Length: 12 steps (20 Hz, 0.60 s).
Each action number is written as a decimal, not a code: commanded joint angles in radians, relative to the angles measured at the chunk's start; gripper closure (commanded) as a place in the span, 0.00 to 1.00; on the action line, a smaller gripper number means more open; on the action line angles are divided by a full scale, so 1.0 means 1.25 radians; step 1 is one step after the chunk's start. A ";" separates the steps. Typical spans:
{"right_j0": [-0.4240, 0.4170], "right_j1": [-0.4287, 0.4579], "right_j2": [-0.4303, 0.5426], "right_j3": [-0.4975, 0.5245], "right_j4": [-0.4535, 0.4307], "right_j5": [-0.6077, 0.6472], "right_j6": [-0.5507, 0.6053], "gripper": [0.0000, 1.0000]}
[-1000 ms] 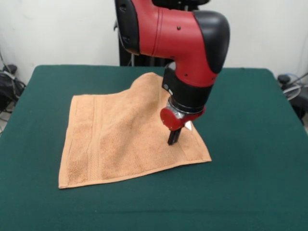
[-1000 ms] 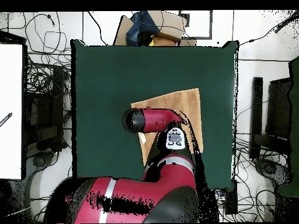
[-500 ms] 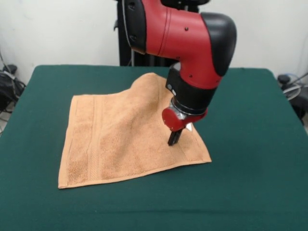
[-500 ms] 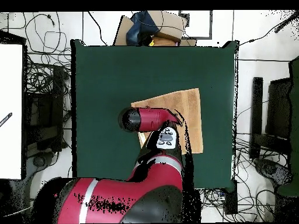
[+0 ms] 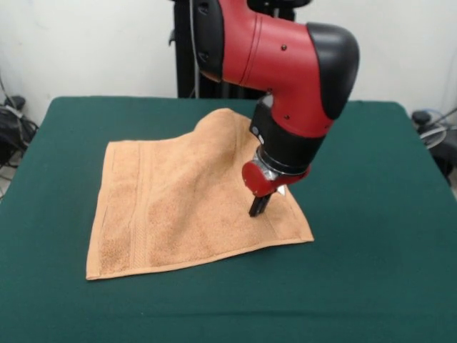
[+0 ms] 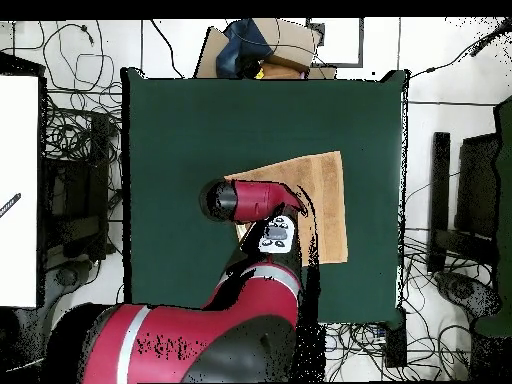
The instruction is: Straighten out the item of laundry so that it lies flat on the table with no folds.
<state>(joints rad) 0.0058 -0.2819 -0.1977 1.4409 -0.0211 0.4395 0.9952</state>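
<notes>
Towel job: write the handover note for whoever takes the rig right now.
End effector: down on the towel near its right edge in the front view; it is shut.
Towel: on the green table, mostly spread out, near edge lying flat.
Done: most of the cloth is flat.
Left: the far corner by the arm is humped up and creased; smooth it flat.

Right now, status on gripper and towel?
Gripper tips down on the towel, shut. Towel mostly spread on green table, far corner humped up. Nothing in the way.
</notes>
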 commanded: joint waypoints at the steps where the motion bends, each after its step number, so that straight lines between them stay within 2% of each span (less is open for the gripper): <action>1: 0.015 0.162 0.074 -0.095 0.080 -0.124 0.272 1.00; 12: 0.028 0.168 0.073 -0.117 0.118 -0.110 0.286 1.00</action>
<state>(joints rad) 0.0157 -0.2598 -0.2182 1.4015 0.0284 0.5072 0.9952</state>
